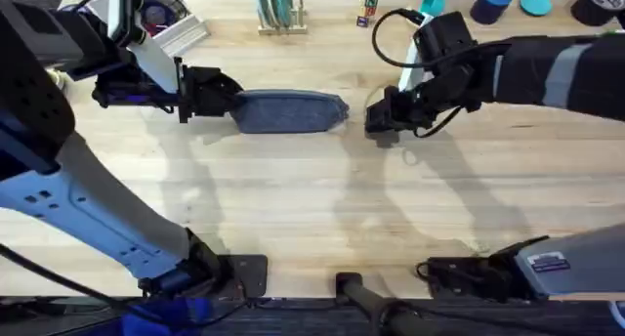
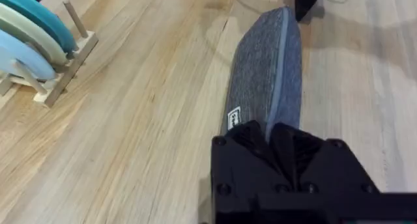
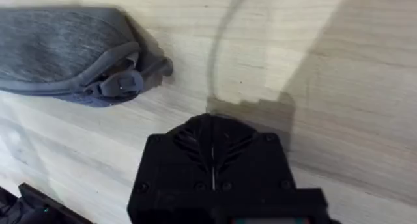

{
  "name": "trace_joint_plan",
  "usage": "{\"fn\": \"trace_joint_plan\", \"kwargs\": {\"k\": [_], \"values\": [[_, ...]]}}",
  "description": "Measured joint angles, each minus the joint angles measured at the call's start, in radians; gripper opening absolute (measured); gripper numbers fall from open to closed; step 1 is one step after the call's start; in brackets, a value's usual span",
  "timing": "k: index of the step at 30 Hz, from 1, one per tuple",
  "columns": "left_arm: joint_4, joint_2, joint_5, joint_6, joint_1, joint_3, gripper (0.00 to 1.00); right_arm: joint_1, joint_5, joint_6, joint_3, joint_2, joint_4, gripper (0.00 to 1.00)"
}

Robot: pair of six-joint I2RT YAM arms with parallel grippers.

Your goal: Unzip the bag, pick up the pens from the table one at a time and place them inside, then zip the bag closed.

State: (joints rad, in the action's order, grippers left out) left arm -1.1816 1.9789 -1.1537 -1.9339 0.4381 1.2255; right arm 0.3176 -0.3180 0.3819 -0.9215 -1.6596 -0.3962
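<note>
Bag (image 1: pixel 290 111) between both grippers

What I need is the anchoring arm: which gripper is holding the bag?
The left gripper: its fingers clamp one end of the bag. The right gripper is shut on nothing, just clear of the zipper pull.

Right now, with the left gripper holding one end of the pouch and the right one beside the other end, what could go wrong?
The right gripper is shut and sits just off the zipper pull, so it may push the pouch instead of catching the tab. The left gripper pinches only the pouch's end, so the fabric might slip or bunch when the zipper is tugged.
</note>
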Motion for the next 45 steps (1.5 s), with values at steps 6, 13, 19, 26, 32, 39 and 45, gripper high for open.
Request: {"fn": "trace_joint_plan", "kwargs": {"k": [6,13,19,26,32,39,45], "values": [[0.000,0.000,0.000,0.000,0.000,0.000,0.056,0.000,0.001,-0.009,0.000,0.000,0.000,0.042],[0.004,0.000,0.001,-0.001,0.014,0.000,0.659,0.006,-0.031,-0.009,-0.001,0.012,0.000,0.452],[0.004,0.000,0.001,0.003,0.016,0.000,0.992,0.013,-0.047,-0.012,-0.004,0.026,-0.004,0.738],[0.005,0.000,-0.012,0.003,0.016,0.000,0.993,0.018,-0.074,-0.013,-0.009,0.037,-0.007,0.994],[-0.064,0.000,-0.072,0.002,0.031,0.006,0.995,0.015,-0.036,-0.026,-0.013,0.056,-0.040,0.996],[-0.242,0.000,-0.105,0.003,0.044,0.112,0.997,-0.002,0.037,-0.059,-0.027,0.133,-0.092,0.996],[-0.389,0.000,-0.133,0.002,0.044,0.209,0.998,-0.002,0.058,-0.112,-0.099,0.217,-0.171,0.996]]}}
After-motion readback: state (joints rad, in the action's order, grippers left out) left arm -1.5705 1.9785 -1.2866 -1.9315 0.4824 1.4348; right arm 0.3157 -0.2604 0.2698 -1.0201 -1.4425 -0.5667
